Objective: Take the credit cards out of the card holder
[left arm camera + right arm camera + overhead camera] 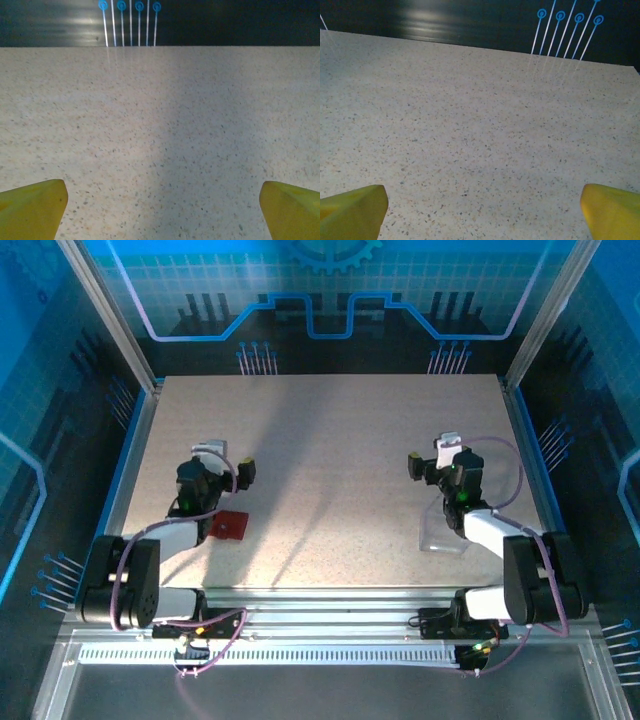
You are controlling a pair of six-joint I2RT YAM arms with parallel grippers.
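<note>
In the overhead view the card holder (230,525) lies flat on the speckled beige table (330,440) in the lower left of the frame. It shows as a small red square just beside the left arm's forearm, with one edge tucked under the arm. From here I cannot tell whether it is folded shut or lying open. The left claw (228,460) sits above it in the frame, over bare table and apart from the holder, with nothing in it. In the left wrist view its yellow fingertips (32,210) sit in the bottom corners, spread wide apart, with only speckled surface between them. The right claw (432,452) is at the right of the overhead frame, well apart from the holder. In the right wrist view its fingertips (352,212) are likewise spread wide over bare table, gripping nothing. A faint pale patch (443,538) lies on the table beside the right arm, too dim to identify.
</note>
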